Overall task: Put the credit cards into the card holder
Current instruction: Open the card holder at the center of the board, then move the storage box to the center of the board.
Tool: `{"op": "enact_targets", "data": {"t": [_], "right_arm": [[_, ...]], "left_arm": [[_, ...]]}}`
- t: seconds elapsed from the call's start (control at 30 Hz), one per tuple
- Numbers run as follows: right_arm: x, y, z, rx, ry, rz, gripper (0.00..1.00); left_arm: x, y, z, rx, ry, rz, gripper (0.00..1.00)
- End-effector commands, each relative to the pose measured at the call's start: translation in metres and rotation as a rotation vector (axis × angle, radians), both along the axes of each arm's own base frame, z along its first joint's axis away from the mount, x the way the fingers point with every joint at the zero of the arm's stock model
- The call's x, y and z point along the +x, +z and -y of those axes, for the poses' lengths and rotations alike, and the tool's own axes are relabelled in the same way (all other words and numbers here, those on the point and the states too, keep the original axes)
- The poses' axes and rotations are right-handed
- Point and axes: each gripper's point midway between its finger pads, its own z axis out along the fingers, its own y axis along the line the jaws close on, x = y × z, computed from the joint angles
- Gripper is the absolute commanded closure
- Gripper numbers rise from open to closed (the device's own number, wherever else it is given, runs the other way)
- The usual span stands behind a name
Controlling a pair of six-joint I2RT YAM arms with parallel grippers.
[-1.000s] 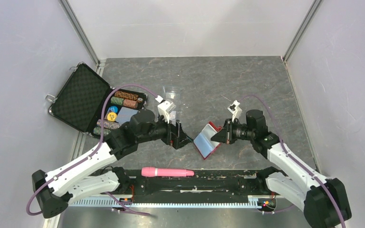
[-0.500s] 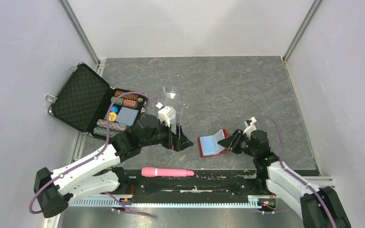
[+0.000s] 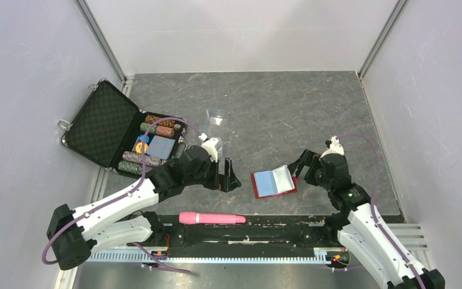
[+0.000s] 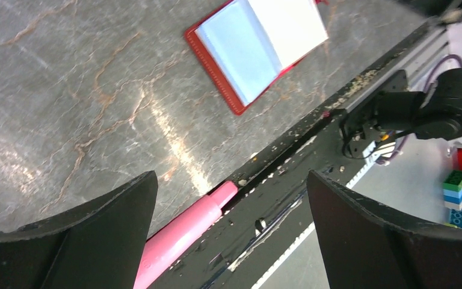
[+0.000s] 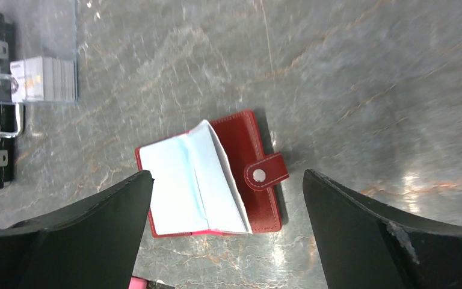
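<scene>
The card holder (image 3: 273, 182) is a red wallet lying flat and spread on the table, pale blue pockets up; it also shows in the left wrist view (image 4: 258, 48) and the right wrist view (image 5: 258, 198). My right gripper (image 3: 298, 168) hovers just right of it, open, with nothing between its jaws (image 5: 227, 173). My left gripper (image 3: 228, 179) stands open to the left of the wallet, apart from it, over the table's near edge (image 4: 230, 177). A stack of credit cards (image 5: 42, 78) sits in a clear case at the far left of the right wrist view.
A black chip briefcase (image 3: 105, 123) lies open at the back left with rows of poker chips (image 3: 156, 127). The clear plastic case (image 3: 218, 123) rests behind the left gripper. A thick pink cylinder (image 3: 212, 218) lies on the black rail at the near edge.
My right gripper opened and let go of the card holder, which dropped from tilted to flat on the table. The right arm drew back to the right; the left arm shifted slightly nearer.
</scene>
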Motion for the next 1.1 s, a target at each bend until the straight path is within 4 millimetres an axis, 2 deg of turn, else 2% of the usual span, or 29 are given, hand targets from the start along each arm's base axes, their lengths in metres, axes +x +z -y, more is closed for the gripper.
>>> {"op": "enact_targets", "data": {"t": [0.0, 0.07, 0.13, 0.3, 0.47, 0.57, 0.73, 0.93, 1.03, 1.07], "right_arm": [[0.009, 0.038, 0.025, -0.188, 0.001, 0.074, 0.02], [0.012, 0.049, 0.017, -0.202, 0.074, 0.081, 0.03], [0.013, 0.052, 0.003, -0.19, 0.161, 0.064, 0.08], [0.015, 0.045, -0.026, -0.124, 0.301, 0.028, 0.19], [0.024, 0.045, -0.056, -0.084, 0.384, 0.014, 0.21], [0.032, 0.046, -0.077, -0.101, 0.444, 0.0, 0.21], [0.043, 0.045, -0.104, -0.11, 0.485, -0.001, 0.21], [0.046, 0.039, -0.12, -0.081, 0.513, -0.012, 0.24], [0.043, 0.036, -0.121, -0.074, 0.518, -0.011, 0.24], [0.041, 0.035, -0.12, -0.074, 0.518, -0.014, 0.24]], "left_arm": [[0.007, 0.003, -0.001, 0.021, 0.068, -0.031, 0.0], [0.008, 0.0, -0.001, 0.025, 0.079, -0.041, 0.0], [0.01, -0.001, -0.001, 0.026, 0.09, -0.044, 0.0], [0.022, 0.005, -0.004, 0.014, 0.161, -0.04, 0.0], [0.044, 0.014, -0.012, -0.079, 0.24, -0.087, 0.0], [0.061, 0.014, -0.025, -0.098, 0.311, -0.109, 0.0], [0.087, -0.005, -0.056, -0.075, 0.468, -0.185, 0.01], [0.118, -0.026, -0.085, -0.069, 0.65, -0.246, 0.12], [0.133, -0.037, -0.097, -0.027, 0.717, -0.25, 0.25], [0.138, -0.039, -0.099, -0.021, 0.735, -0.247, 0.26]]}}
